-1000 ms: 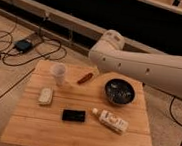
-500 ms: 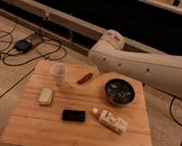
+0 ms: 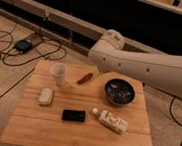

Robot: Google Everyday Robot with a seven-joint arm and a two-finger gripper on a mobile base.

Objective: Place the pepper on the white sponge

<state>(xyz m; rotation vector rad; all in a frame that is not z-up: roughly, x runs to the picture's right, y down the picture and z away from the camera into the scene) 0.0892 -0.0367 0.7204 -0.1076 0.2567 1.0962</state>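
Note:
The pepper (image 3: pixel 85 78), a small reddish-brown chili shape, lies on the far middle of the wooden table (image 3: pixel 76 134). The white sponge (image 3: pixel 46 96), an off-white rounded block, lies on the left part of the table, apart from the pepper. My white arm (image 3: pixel 145 67) reaches in from the right above the table's far edge, its elbow over the pepper's far side. My gripper is mostly hidden behind the arm.
A translucent cup (image 3: pixel 58 74) stands between sponge and pepper. A dark bowl (image 3: pixel 119 92) sits at the right. A black flat rectangle (image 3: pixel 74 115) and a lying white bottle (image 3: pixel 109 120) are near the front. Cables and a box (image 3: pixel 22 46) lie on the floor at left.

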